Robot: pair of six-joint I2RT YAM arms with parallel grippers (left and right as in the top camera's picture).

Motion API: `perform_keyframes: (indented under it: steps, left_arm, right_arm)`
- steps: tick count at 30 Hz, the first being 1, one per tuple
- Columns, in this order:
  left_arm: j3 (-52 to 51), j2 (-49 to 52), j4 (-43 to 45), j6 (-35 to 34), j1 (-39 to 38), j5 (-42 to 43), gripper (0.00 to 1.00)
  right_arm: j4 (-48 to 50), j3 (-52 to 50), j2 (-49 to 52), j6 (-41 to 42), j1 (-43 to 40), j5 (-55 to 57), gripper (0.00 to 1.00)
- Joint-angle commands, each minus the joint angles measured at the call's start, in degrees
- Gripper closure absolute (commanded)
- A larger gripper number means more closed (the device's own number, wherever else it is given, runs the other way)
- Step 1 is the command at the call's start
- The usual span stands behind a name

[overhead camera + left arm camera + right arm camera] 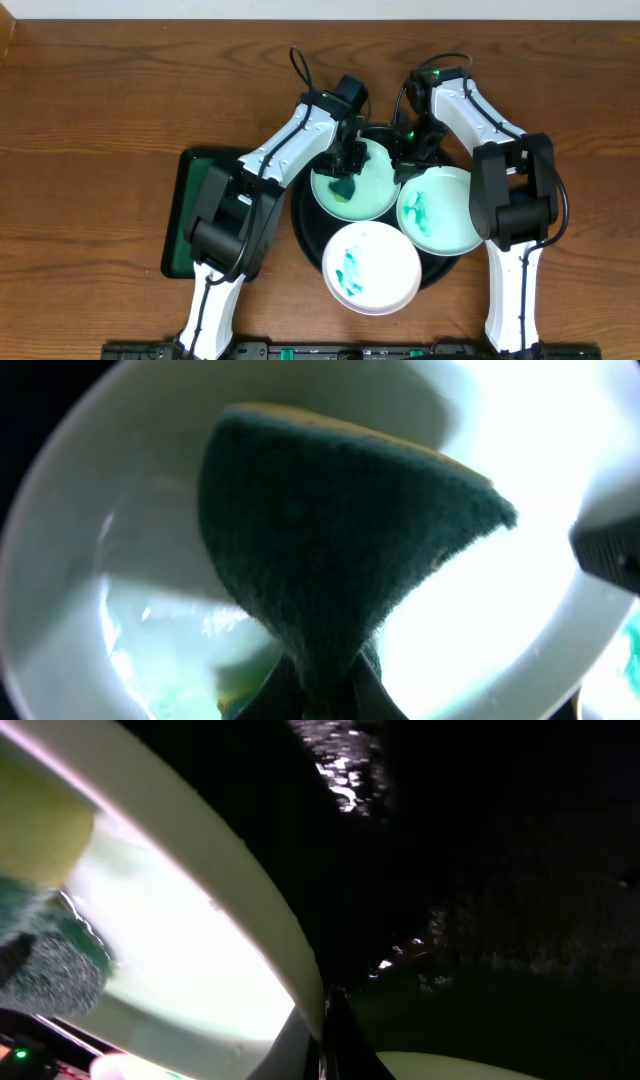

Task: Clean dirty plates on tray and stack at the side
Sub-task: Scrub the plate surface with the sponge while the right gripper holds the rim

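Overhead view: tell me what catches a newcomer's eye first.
Three white plates, two smeared teal, crowd the black tray at centre. The left gripper holds a dark green sponge on the back plate while the right gripper pinches its rim. A green rectangular tray lies left of it.

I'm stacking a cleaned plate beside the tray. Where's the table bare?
Bare wood lies right of the right arm, left of the green tray, and along the far edge. The black tray is crowded: three plates fill it, with left claw and right claw at the far plate.
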Motion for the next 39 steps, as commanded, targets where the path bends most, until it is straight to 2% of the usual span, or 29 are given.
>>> perform_keyframes:
  steps: [1, 9, 14, 20, 30, 35, 39]
  left_arm:
    - [0.2, 3.4, -0.1, 4.7, -1.1, 13.2, 0.93]
    - [0.7, 3.4, 0.4, 6.9, -0.3, 23.2, 0.93]
    - [0.7, 3.4, 3.4, 4.7, 0.9, 24.8, 0.93]
    - [0.7, 3.4, 6.9, -2.6, 4.8, 21.0, 0.93]
    - [0.7, 3.4, 4.1, -5.1, 11.0, 16.7, 0.92]
    - [0.7, 3.4, -2.1, -8.3, 11.2, 2.5, 0.93]
    - [0.7, 3.4, -6.8, -8.7, 11.2, -2.4, 0.93]
  right_arm:
    - [0.2, -0.3, 1.0, 0.5, 0.3, 0.5, 0.99]
    - [0.2, -0.3, 1.0, 0.5, 0.3, 0.5, 0.99]
    - [0.1, -0.3, 1.0, 0.5, 0.3, 0.5, 0.99]
    - [-0.3, -0.3, 1.0, 0.5, 0.3, 0.5, 0.99]
    - [-0.6, -0.3, 1.0, 1.1, 0.3, 0.9, 0.99]
    - [-0.6, -0.3, 1.0, 1.9, 0.3, 0.9, 0.99]
    - [-0.4, -0.3, 1.0, 2.2, 0.3, 0.9, 0.99]
